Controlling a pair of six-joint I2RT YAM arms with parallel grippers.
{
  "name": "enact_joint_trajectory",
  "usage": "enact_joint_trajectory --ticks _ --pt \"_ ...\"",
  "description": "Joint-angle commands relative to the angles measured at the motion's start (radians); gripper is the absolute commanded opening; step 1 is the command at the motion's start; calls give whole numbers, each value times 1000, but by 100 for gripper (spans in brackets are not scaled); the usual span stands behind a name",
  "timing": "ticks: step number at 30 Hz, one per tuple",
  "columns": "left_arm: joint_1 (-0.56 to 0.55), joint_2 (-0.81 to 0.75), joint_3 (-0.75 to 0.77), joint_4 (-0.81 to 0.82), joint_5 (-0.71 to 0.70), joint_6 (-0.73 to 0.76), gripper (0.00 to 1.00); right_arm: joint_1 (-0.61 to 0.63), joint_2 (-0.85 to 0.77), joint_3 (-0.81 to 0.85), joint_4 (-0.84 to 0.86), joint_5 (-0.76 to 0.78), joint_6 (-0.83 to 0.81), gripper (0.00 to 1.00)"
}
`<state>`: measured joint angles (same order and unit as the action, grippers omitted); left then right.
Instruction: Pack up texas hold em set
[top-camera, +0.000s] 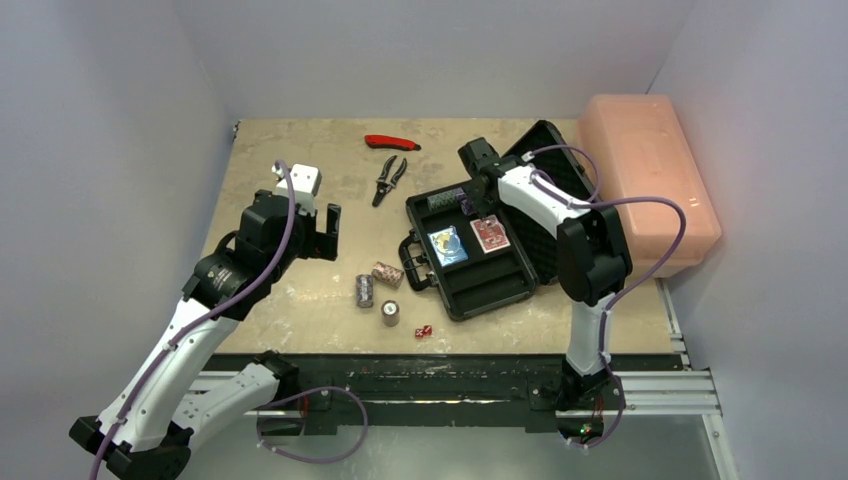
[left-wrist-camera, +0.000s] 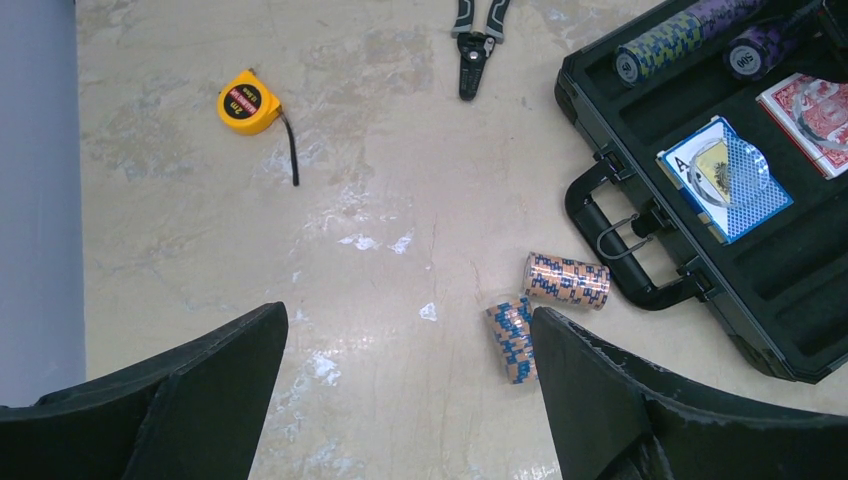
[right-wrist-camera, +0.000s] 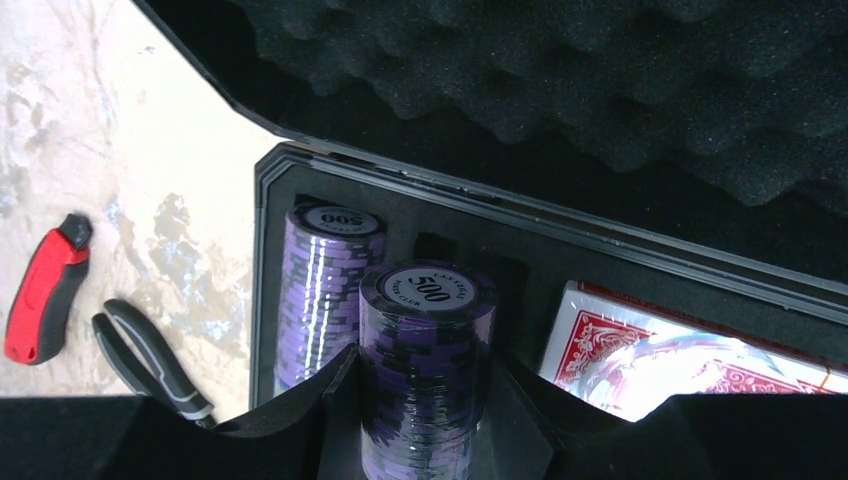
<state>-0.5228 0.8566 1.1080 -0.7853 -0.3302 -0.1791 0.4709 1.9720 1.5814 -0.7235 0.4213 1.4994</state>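
Right pincer (right-wrist-camera: 425, 385) clamped around purple chip stack (right-wrist-camera: 428, 320) at briefcase (right-wrist-camera: 600, 80), left pincer (left-wrist-camera: 408, 322) wide open, empty

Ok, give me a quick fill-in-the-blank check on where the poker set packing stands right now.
1. The right claw is shut on a chip stack coloured ____.
2. The left claw hangs ____, gripping nothing.
3. In the briefcase, the deck beside the blue deck has a ____ back.
4. On the table, ____ loose stacks sit before the briefcase.
Missing: purple; open; red; three.
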Motion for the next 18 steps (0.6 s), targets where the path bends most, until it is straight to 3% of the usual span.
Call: enact_joint_trajectory --ticks 1,15,18 --pt "7 -9 2 28 -21 12 91 -4 2 17 33 -9 22 0" --pt "7 -13 2 25 -24 17 91 -9 31 21 16 -41 47 0" --pt "7 -13 3 24 -23 18 91 -15 31 13 22 -49 48 6"
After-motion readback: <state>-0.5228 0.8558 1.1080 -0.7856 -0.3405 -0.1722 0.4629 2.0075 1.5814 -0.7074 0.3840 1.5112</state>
